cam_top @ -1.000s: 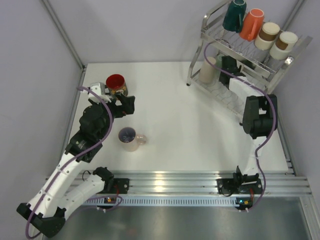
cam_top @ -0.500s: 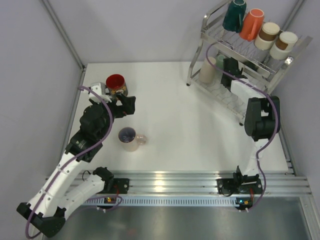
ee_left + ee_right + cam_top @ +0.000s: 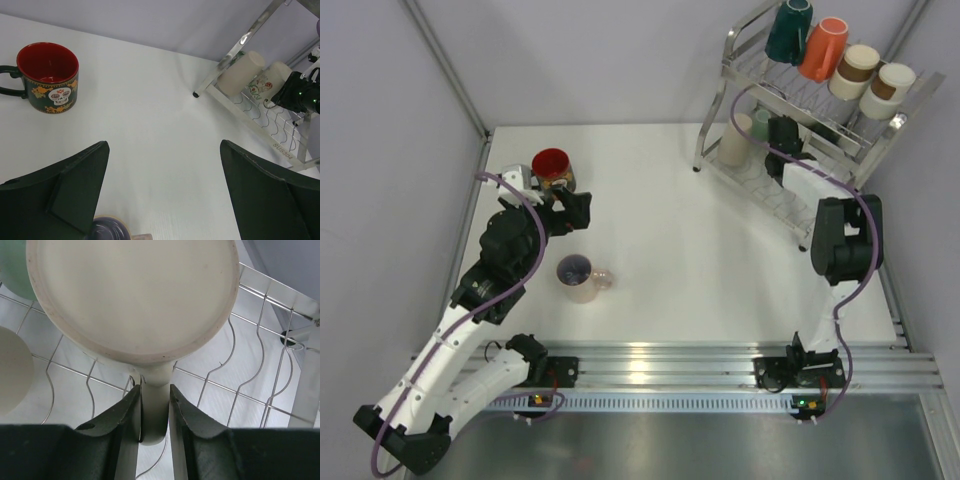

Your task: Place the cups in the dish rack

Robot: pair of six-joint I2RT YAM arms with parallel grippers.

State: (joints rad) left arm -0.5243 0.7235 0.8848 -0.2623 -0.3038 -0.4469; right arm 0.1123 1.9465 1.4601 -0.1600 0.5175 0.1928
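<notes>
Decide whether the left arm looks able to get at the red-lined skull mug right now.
Probably yes: the mug stands upright on bare table, just ahead-left of its open fingers, with nothing between them.

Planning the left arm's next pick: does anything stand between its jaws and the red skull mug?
Nothing visible does. Only bare table lies between the open left gripper and the red skull mug; the pinkish cup sits nearer the wrist, off that path.
</notes>
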